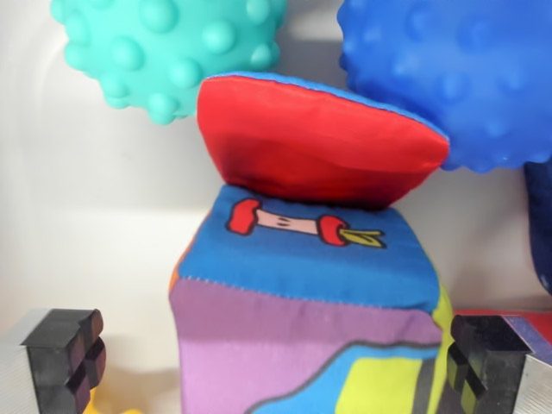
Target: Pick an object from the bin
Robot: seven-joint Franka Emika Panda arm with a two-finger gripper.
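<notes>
A soft fabric cube fills the middle of the wrist view, its blue top face showing an apple-core print and its near face purple, blue and yellow. At its back stands its own raised red fabric flap with a blue edge. My gripper straddles the cube: the left black fingertip stands apart from the cube's left side, the right fingertip is at its right edge. The jaws are wide apart and not pressing the cube.
A teal bumpy ball lies at the top left and a blue bumpy ball at the top right. The white bin floor shows on the left. A dark blue item and a red one sit at the right edge.
</notes>
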